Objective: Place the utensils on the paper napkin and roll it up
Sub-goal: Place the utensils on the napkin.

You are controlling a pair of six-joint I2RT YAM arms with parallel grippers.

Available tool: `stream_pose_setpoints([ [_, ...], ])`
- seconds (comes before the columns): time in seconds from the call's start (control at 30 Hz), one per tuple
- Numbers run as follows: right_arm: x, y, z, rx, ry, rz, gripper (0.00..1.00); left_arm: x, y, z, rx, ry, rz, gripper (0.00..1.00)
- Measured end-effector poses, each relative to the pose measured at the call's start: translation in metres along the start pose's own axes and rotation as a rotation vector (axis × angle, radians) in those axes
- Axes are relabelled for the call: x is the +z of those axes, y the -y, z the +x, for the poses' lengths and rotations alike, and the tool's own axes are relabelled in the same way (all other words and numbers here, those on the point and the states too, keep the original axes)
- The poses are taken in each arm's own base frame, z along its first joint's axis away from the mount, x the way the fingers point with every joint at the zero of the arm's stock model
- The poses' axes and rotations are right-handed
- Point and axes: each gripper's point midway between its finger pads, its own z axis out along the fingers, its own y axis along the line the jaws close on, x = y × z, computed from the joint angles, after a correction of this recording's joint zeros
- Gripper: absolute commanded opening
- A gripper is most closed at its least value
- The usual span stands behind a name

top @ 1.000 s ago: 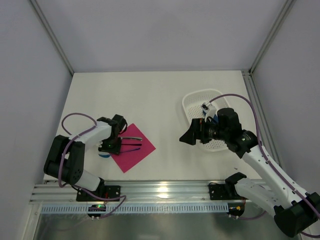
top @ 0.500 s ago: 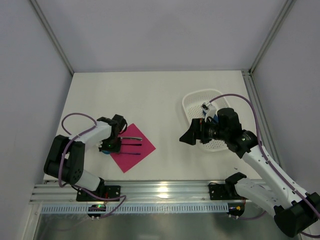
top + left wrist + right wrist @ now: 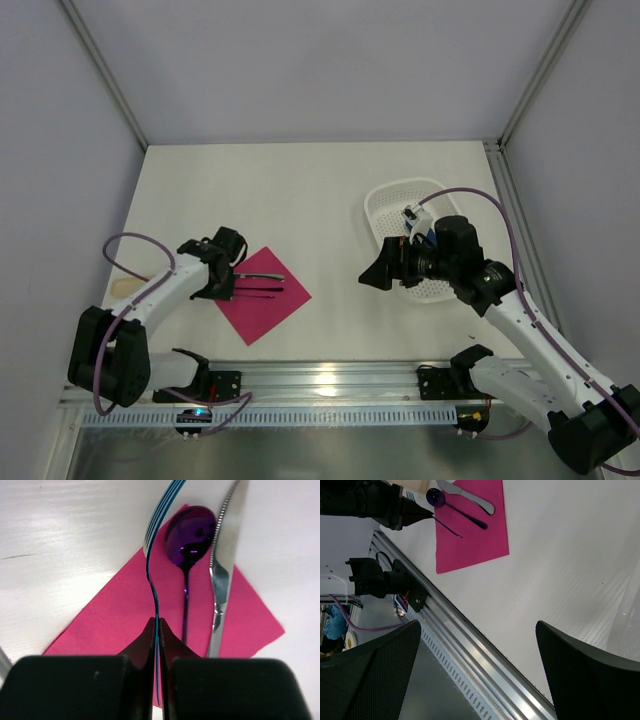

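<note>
Left pincer [image 3: 156,630] has just shut tight on the fork [image 3: 152,565], so it can move it; spoon [image 3: 190,530] and knife [image 3: 225,545] lie to its right on the napkin [image 3: 115,620].

Your left arm [image 3: 160,290] wears smooth white shells between bulky black joint housings, and a slim purple cable [image 3: 135,237] loops loose beside it. Its matte black left gripper [image 3: 156,630] has square finger blocks that taper to thin wedge fingertips [image 3: 142,642]. Your right arm [image 3: 530,330] matches it, with white links, black joints and a second purple cable [image 3: 480,193]. On the black right gripper [image 3: 477,675] you'll see broad fingers [image 3: 370,680] covered in a fine dotted grid. Each arm stands on a black base bracket [image 3: 215,383]
</note>
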Motion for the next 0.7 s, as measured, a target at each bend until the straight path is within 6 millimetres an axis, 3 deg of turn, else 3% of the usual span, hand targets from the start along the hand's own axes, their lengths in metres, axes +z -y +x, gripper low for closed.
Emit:
stream_pose_setpoints([
  [0.33, 0.000, -0.002, -0.001, 0.007, 0.003, -0.008, 0.99, -0.010, 0.031, -0.003, 0.027, 0.039, 0.202, 0.00],
  [0.7, 0.000, -0.002, -0.001, 0.008, 0.003, -0.010, 0.99, 0.018, 0.043, 0.011, 0.042, 0.032, 0.326, 0.00],
])
